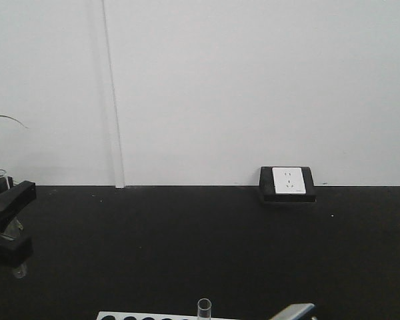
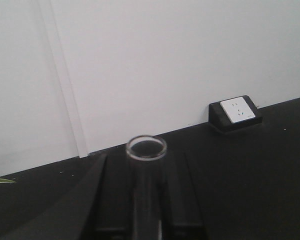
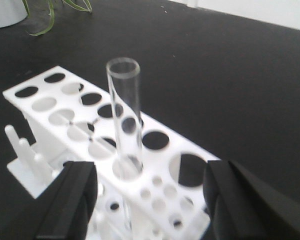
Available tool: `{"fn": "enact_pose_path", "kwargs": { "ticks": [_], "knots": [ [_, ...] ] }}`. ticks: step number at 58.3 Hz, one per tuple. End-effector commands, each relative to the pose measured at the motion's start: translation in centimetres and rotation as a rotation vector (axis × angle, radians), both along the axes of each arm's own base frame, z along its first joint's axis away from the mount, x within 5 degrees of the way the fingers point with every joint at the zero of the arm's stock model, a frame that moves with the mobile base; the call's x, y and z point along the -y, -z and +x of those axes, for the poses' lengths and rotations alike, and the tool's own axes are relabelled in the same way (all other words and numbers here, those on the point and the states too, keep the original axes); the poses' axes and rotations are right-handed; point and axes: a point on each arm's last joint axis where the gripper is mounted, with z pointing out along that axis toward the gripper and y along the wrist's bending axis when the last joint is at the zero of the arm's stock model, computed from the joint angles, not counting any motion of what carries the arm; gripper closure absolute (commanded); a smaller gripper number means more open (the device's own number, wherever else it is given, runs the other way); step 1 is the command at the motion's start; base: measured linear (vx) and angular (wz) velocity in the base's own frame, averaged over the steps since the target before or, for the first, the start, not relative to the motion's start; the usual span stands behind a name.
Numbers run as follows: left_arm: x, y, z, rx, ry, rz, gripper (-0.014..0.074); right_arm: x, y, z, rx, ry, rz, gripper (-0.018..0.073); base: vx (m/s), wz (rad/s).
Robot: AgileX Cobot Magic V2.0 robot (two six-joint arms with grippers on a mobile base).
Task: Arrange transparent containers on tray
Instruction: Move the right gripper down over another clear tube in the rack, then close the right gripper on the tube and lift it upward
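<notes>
A clear glass test tube (image 2: 146, 150) is held between my left gripper's (image 2: 145, 167) dark fingers, its round rim pointing up. In the front view that left gripper (image 1: 10, 223) hangs at the far left edge above the black table. A second test tube (image 3: 124, 110) stands upright in a hole of the white rack (image 3: 50, 100). My right gripper (image 3: 147, 200) is open, with one finger on each side of this tube and not touching it. The tube's rim (image 1: 204, 307) pokes up at the bottom of the front view. The yellow tray is out of view.
A black box with a white socket plate (image 1: 287, 183) sits against the white wall at the back of the black table (image 1: 187, 247). A green plant (image 3: 50, 12) in a white pot (image 3: 2, 12) stands beyond the rack's far end. Small white pegs (image 3: 25, 150) line the rack's side.
</notes>
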Motion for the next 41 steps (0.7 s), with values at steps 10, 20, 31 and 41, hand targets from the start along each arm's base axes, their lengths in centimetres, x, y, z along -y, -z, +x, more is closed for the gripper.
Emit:
{"fn": "enact_pose_path", "kwargs": {
  "ticks": [10, 20, 31, 41],
  "knots": [
    [0.1, -2.3, -0.5, 0.114, 0.025, -0.05, 0.0472, -3.3, -2.2, 3.2, 0.136, -0.01, 0.07, 0.0032, 0.0, 0.0],
    [0.1, -2.3, -0.5, 0.114, 0.025, -0.05, 0.0472, -4.6, -1.7, 4.6, 0.126, -0.003, 0.066, 0.0032, 0.0, 0.0],
    [0.1, -2.3, -0.5, 0.113, 0.025, -0.05, 0.0472, -4.8, -1.2, 4.8, 0.112, -0.002, 0.054, 0.0043, 0.0, 0.0],
    [0.1, -2.3, -0.5, 0.114, 0.025, -0.049, 0.0472, -4.8, -1.2, 4.8, 0.11, 0.0, 0.057, 0.0145, 0.0, 0.0]
  ]
}}
